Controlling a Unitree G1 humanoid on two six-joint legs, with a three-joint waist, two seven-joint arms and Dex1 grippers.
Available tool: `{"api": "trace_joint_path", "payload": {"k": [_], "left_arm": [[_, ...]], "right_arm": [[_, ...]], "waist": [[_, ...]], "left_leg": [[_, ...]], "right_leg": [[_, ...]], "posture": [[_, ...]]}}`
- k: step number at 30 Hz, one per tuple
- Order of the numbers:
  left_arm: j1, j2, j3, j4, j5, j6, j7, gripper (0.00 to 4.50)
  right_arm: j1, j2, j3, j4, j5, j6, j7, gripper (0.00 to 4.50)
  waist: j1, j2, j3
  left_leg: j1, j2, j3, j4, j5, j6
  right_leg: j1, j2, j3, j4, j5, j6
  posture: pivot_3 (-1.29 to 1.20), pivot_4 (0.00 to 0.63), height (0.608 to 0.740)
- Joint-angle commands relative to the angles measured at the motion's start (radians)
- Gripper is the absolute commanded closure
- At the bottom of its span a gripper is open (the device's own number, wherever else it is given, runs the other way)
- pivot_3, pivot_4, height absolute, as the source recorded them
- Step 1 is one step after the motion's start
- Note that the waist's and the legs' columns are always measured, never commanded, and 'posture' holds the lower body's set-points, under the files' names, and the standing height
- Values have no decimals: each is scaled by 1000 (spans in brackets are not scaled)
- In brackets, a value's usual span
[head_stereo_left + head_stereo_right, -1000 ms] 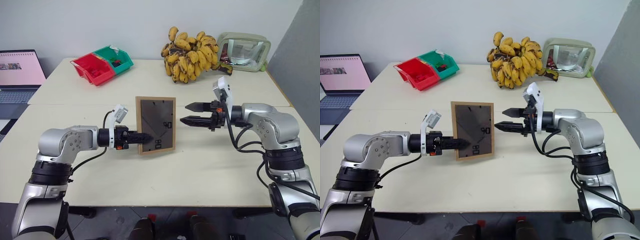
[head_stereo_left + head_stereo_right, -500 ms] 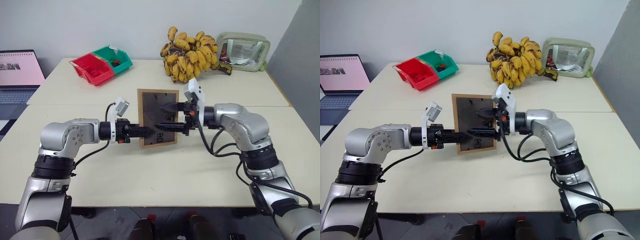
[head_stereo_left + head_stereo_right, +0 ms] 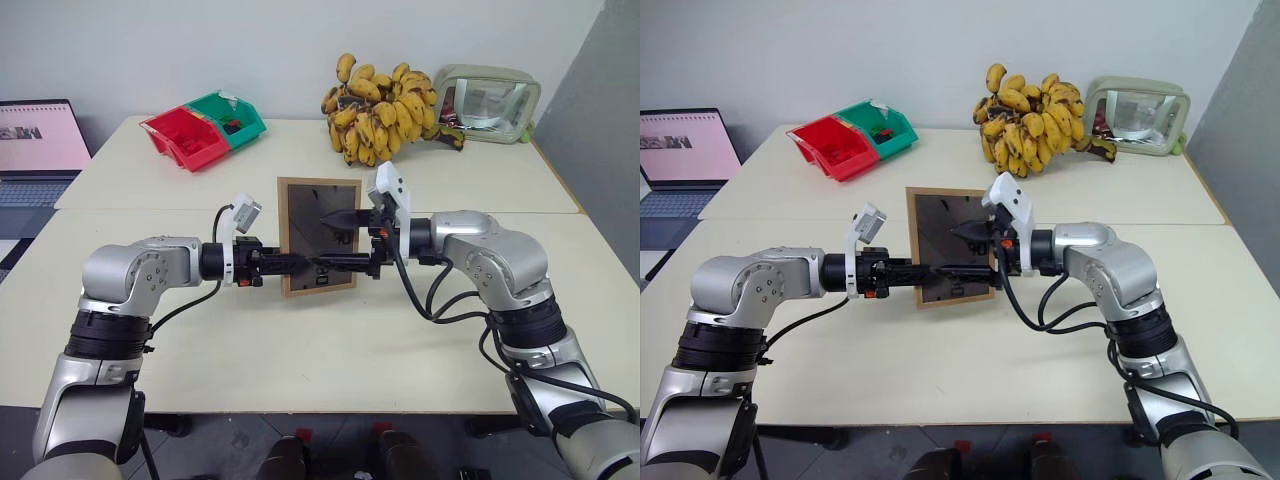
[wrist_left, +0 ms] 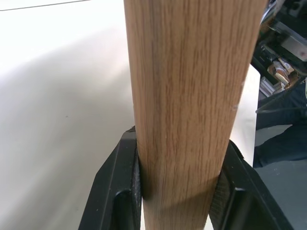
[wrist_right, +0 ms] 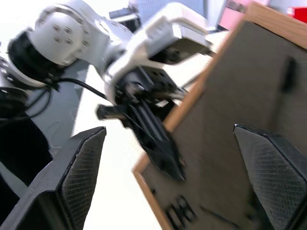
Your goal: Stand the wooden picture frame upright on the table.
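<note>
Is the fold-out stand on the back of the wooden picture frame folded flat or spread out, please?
Apparently folded flat: the wooden picture frame's dark back looks level, nothing jutting out, as the left gripper holds it up.

The near half of the table (image 3: 330, 350), from the wooden picture frame (image 3: 318, 236) toward six o'clock, lies bare and passable. Toward twelve o'clock a banana bunch (image 3: 385, 110) blocks the way, a red and green bin pair (image 3: 203, 128) sits at ten, and a pale green pouch (image 3: 488, 103) at two. Both arms flank the frame at three and nine.
</note>
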Motion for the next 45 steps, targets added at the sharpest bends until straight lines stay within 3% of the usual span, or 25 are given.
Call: {"api": "trace_joint_path", "payload": {"k": [1,12,23,28,33,36,38,45], "left_arm": [[-14,-1,30,-38,-20,-15,-16,3206],[-21,-9,25,-33,-5,-20,-24,3206],[1,-7,33,-48,-1,-9,-27,3206],[0,-15,33,-49,-6,-1,-18,3206],[16,-3,55,-72,-59,75,-26,3206],[9,5,78,-57,-96,139,-33,3206],[-22,1,110,-15,-136,220,-21,3206],[-147,-51,189,164,-305,525,81,3206]], "right_arm": [[-21,-10,-15,16,-27,-36,-29,12],[-5,58,2,-50,21,-10,-37,12],[64,-107,-50,-156,178,93,107,12],[78,-157,-63,-121,134,55,86,12],[132,-326,-77,-62,24,-94,150,12],[172,-399,-44,-14,-87,-276,194,12],[190,-397,-23,63,-203,-507,165,12],[127,-327,-28,460,-670,-1621,-252,12]], "waist": [[-1,0,0],[0,0,0],[1,0,0],[-1,0,0],[7,0,0],[6,0,0],[5,0,0],[-4,0,0]], "left_leg": [[0,0,0,0,0,0],[0,0,0,0,0,0],[0,0,0,1,0,0],[0,0,0,1,0,0],[-1,-2,0,1,0,0],[-1,-1,1,1,0,0],[-1,-1,0,1,0,0],[0,-1,2,3,0,0]], "right_leg": [[0,0,0,0,0,0],[0,0,0,0,0,0],[0,0,0,0,0,0],[0,0,0,0,0,0],[1,1,0,0,0,0],[0,2,0,0,0,1],[1,2,0,0,0,1],[1,5,1,2,0,1]], "posture": [[0,150,740],[0,150,740],[0,150,740],[0,150,740],[0,150,740],[0,150,740],[0,150,740],[0,150,740]]}}
